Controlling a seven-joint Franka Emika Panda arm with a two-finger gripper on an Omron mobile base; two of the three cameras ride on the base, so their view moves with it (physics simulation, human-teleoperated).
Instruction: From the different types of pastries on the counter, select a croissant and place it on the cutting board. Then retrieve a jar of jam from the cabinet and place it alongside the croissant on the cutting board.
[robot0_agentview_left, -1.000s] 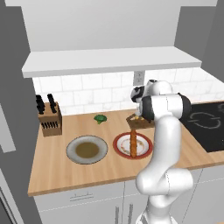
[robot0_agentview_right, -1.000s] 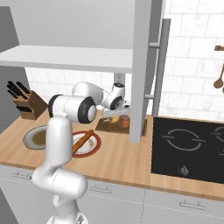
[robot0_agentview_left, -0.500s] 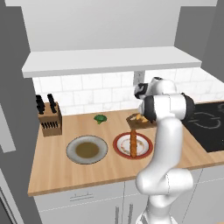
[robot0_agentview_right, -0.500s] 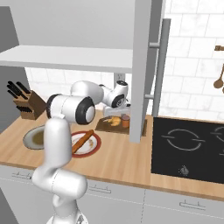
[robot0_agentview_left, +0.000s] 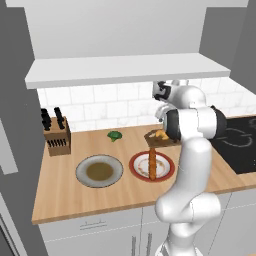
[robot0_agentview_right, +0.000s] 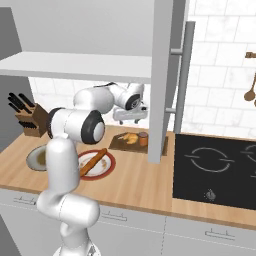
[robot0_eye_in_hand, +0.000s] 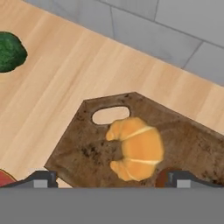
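The croissant (robot0_eye_in_hand: 136, 148) lies on the dark cutting board (robot0_eye_in_hand: 78, 151), just below its handle hole. From the right base view, the croissant (robot0_agentview_right: 131, 137) and the jar of jam (robot0_agentview_right: 143, 139) sit side by side on the cutting board (robot0_agentview_right: 120, 146). My gripper (robot0_agentview_right: 131, 121) hovers a little above them, open and empty. Its fingertips (robot0_eye_in_hand: 42, 178) stand wide apart in the hand view, with the croissant between and below them. A long stick pastry (robot0_agentview_right: 94, 161) rests on a red plate (robot0_agentview_right: 111, 165) on the counter (robot0_agentview_right: 140, 180). The cabinet (robot0_agentview_right: 162, 75) wall hangs right beside the board.
A broccoli floret (robot0_agentview_left: 114, 135) lies behind a grey plate (robot0_agentview_left: 99, 171). A knife block (robot0_agentview_left: 55, 135) stands at the far left. The black stove (robot0_agentview_right: 215, 170) is to the right. A white shelf (robot0_agentview_left: 125, 70) spans overhead, close above the arm.
The gripper opened and let go of the jar on the cutting board. It has since risen a little above the board.
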